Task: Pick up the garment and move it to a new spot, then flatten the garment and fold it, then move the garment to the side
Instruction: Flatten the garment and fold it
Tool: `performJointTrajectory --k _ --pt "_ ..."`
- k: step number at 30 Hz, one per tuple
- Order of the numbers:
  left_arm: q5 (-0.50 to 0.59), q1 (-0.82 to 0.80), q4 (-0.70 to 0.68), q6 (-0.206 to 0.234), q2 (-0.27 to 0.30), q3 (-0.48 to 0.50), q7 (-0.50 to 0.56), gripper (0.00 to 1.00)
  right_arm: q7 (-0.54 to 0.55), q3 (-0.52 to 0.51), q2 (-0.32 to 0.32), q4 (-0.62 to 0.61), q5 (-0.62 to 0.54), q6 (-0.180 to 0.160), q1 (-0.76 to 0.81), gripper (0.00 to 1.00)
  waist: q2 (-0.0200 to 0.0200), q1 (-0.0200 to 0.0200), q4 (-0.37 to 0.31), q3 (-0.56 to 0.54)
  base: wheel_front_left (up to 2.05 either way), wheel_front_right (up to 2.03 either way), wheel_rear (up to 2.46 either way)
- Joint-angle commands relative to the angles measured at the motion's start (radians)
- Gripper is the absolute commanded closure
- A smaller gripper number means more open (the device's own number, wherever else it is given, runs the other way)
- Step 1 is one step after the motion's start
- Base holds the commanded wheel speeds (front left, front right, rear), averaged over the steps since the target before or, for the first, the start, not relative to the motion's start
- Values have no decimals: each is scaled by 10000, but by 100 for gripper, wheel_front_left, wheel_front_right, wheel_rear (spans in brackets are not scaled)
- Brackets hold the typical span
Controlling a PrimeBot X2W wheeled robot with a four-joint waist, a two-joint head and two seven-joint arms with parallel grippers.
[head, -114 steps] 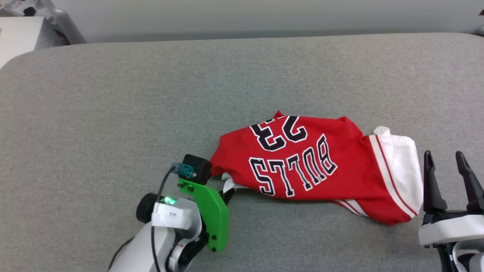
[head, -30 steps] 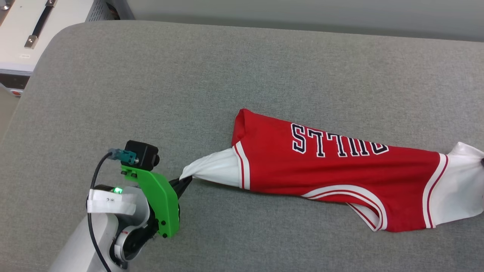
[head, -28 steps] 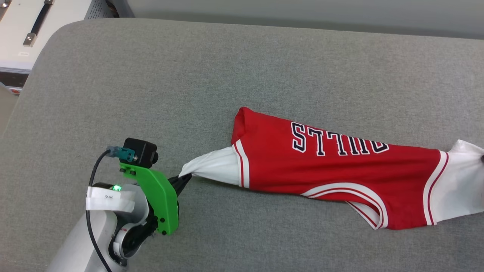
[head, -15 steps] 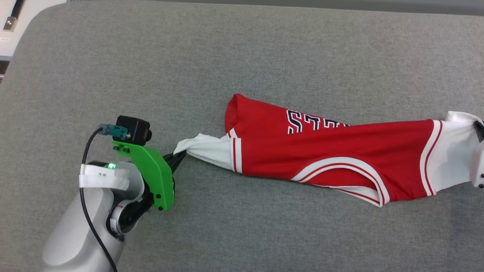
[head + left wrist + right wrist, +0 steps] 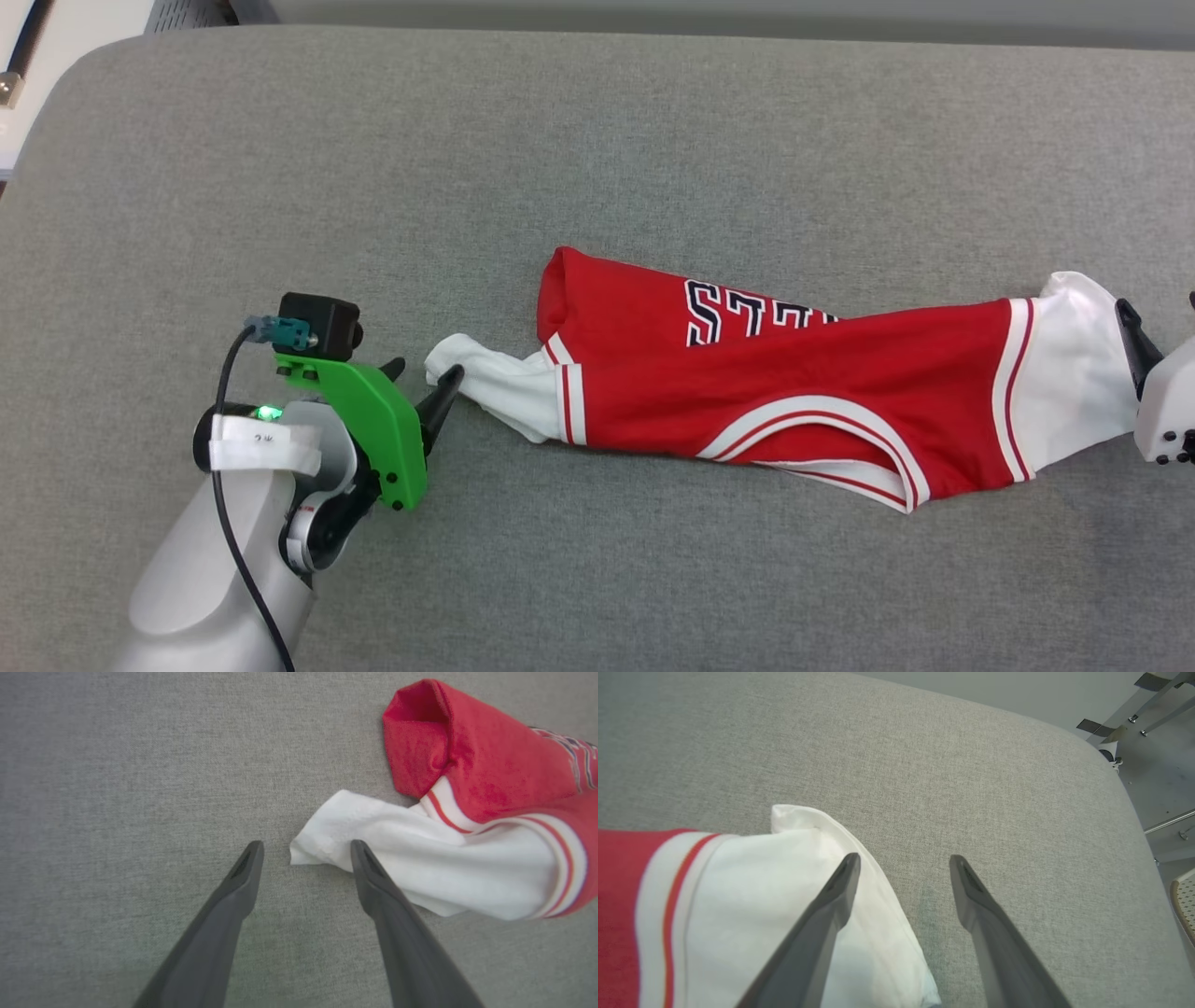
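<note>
The garment [image 5: 794, 392], a red jersey with white sleeves, lies stretched out left to right on the grey table [image 5: 560, 140], with part of its black lettering showing. My left gripper [image 5: 425, 378] stands open at the tip of the left white sleeve [image 5: 373, 849], and the sleeve's edge lies between its fingers without being gripped. My right gripper [image 5: 903, 858] is open at the other end. One of its fingers [image 5: 1134, 341] hangs over the right white sleeve [image 5: 784, 896], while the other is over bare table.
The table's rounded left corner [image 5: 56, 84] and a white cabinet [image 5: 19, 56] show at the upper left. In the right wrist view the table's right edge [image 5: 1134, 807] drops to a floor with metal legs [image 5: 1167, 714].
Both grippers have opened and let go of the sleeves. The jersey has slackened and settled on the table. The head camera has shifted a little.
</note>
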Motion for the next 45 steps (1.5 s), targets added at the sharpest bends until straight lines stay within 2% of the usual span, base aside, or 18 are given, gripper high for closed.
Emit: performJointTrajectory --k 1,7,11,17,22,27,30,34,38,45 --pt "141 -83 -11 62 -5 103 -326 0 -228 -38 43 -100 120 -17 47 0 0 0 -7 -258 0 0 0" --pt "419 307 -216 297 -152 504 -2278 0 -1286 -417 190 -1090 421 -17 789 0 0 0 -20 -914 0 0 0" --pt "624 760 -515 384 -233 689 -3595 0 -1854 -848 496 -2175 529 -17 1633 0 0 0 -34 -1313 0 0 0" --pt "941 1621 -962 346 -490 747 -5633 0 -2408 -1672 1402 -3952 312 -17 3189 0 0 0 -92 -1673 0 0 0" --pt "1184 2349 -1351 522 -863 1083 -6318 0 -2846 -2177 2324 -5088 21 -17 4179 0 0 0 -202 -1775 0 0 0" --pt "1618 2968 -1643 498 -1123 1388 -6383 0 -3049 -2454 3093 -5774 -202 -17 4912 0 0 0 -376 -1768 0 0 0" --pt "1875 3090 -1545 451 -1047 1344 -6384 0 -3039 -2553 3381 -6066 -297 -17 5163 0 0 0 -521 -1651 0 0 0" --pt "2054 2847 -1430 500 -689 1158 -5535 0 -2940 -2587 3613 -6428 -399 -17 5248 0 0 0 -785 -1388 0 0 0" --pt "1986 2491 -1524 593 -259 938 -3591 0 -2824 -2526 3724 -6670 -492 -17 5215 0 0 0 -1043 -1104 0 0 0" --pt "1883 2249 -1894 1293 560 660 380 0 -2785 -2377 3818 -6724 -530 -17 5054 0 0 0 -1492 -701 0 0 0"
